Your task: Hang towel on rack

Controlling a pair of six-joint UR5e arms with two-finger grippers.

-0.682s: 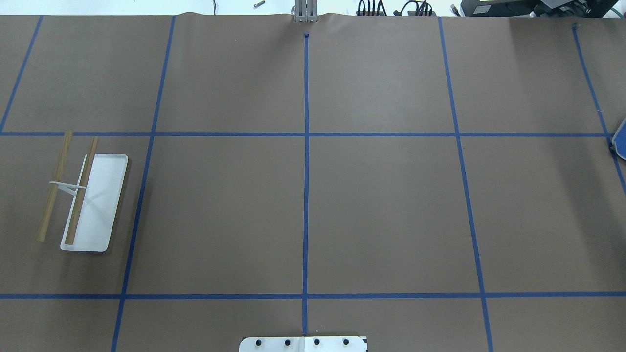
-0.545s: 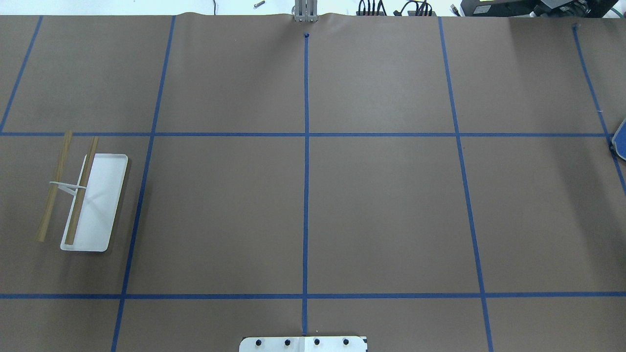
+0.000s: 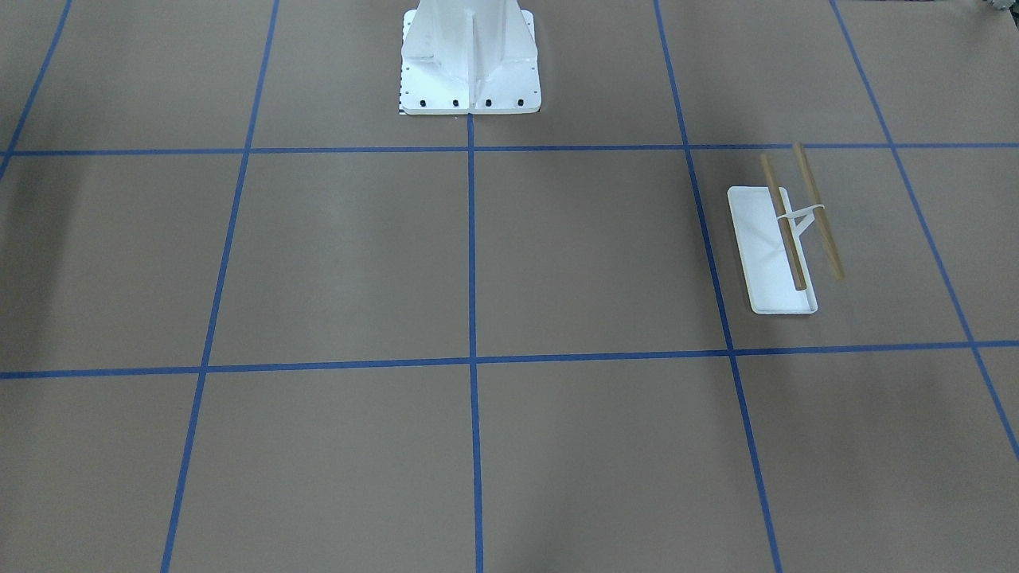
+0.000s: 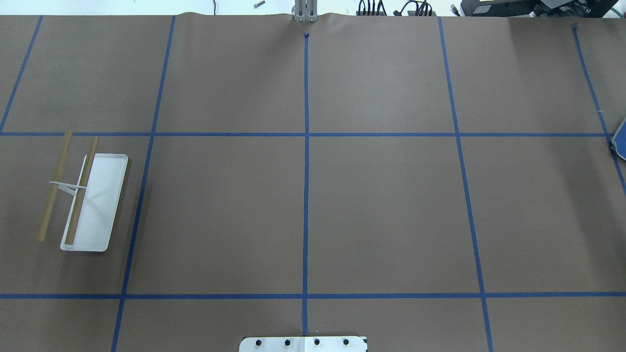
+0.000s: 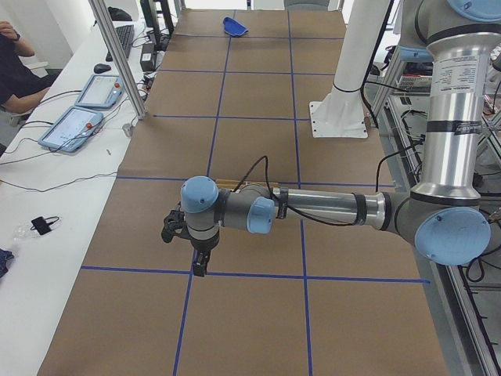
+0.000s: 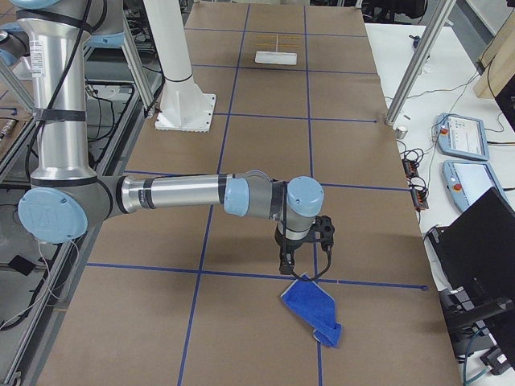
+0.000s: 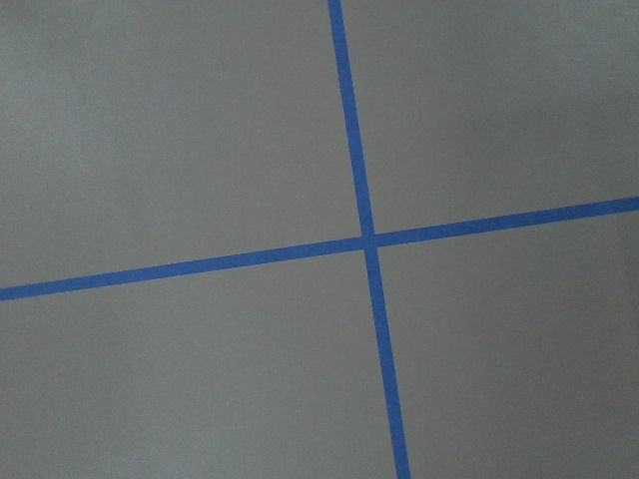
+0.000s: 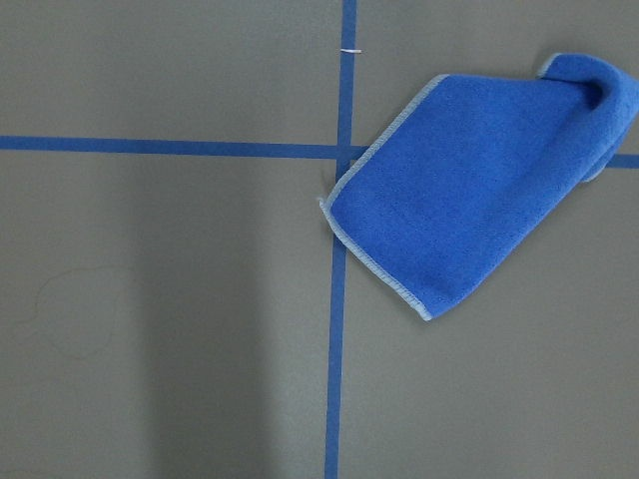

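The towel (image 8: pixel 469 190) lies bright blue side up on the brown table, one corner folded over, with its near corner on a tape crossing. It also shows at the overhead view's right edge (image 4: pixel 621 144) and in the right side view (image 6: pixel 310 310). The rack (image 4: pixel 100 195) stands at the table's left end, a white tray with two tan rods (image 4: pixel 55 186); it also shows in the front view (image 3: pixel 760 247). My right gripper (image 6: pixel 287 264) hangs just beside the towel's corner. My left gripper (image 5: pixel 201 265) points down over a tape line, near the rack. I cannot tell whether either is open or shut.
The large white bolted pedestal (image 3: pixel 470 64) stands at the robot's side of the table. Blue tape lines form a grid on the brown paper. Side tables hold teach pendants (image 5: pixel 78 117) and a laptop (image 6: pixel 483 241). An operator (image 5: pixel 16 70) sits at the left end.
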